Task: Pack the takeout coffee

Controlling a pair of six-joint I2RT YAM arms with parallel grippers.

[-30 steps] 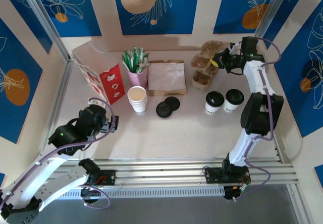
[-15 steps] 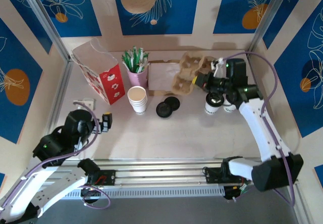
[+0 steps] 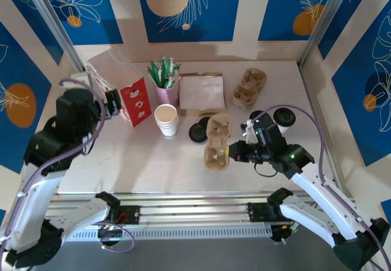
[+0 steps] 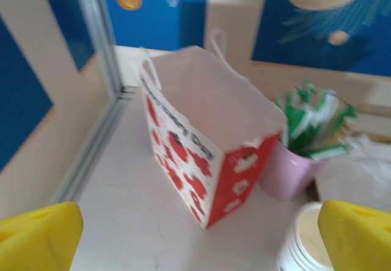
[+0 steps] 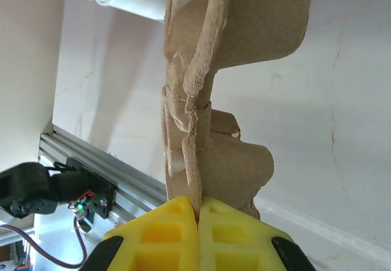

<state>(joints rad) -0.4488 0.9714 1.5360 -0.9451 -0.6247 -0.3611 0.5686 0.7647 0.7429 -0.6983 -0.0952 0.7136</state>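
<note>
**Station status: right arm on carrier, left arm at bag**

**Overhead view.** We find the left gripper (image 3: 112, 102) at the far left of the table (image 3: 153, 161), just beside the red-and-white paper bag (image 3: 125, 88), with its jaws spread wide and nothing between them. The right gripper (image 3: 235, 153) is near the front centre, clamped on the edge of a brown cardboard cup carrier (image 3: 218, 143). We locate one coffee cup (image 3: 284, 117), white with a black lid, upright on the right side of the table just beyond the right arm. A second cup stands behind that arm. Along the back we note a pink cup of green-and-white sticks (image 3: 164, 83), a napkin box (image 3: 201, 93) and one more carrier (image 3: 249, 86). A stack of lidless cups (image 3: 166, 120) and loose black lids (image 3: 201, 129) sit mid-table.

**Left wrist view.** The left gripper (image 4: 198, 243) faces the paper bag (image 4: 195, 143), which stands upright with its mouth open. Both yellow fingers (image 4: 36, 237) sit at the frame corners, well apart. The pink cup (image 4: 284, 173) is just beside the bag, and the cup stack (image 4: 302, 249) is nearer the camera.

**Right wrist view.** The right gripper (image 5: 198, 213) pinches a thin wall of the carrier (image 5: 208, 100) between its yellow fingers (image 5: 165, 237), which are pressed together. The carrier extends away from the fingers above the table.
</note>
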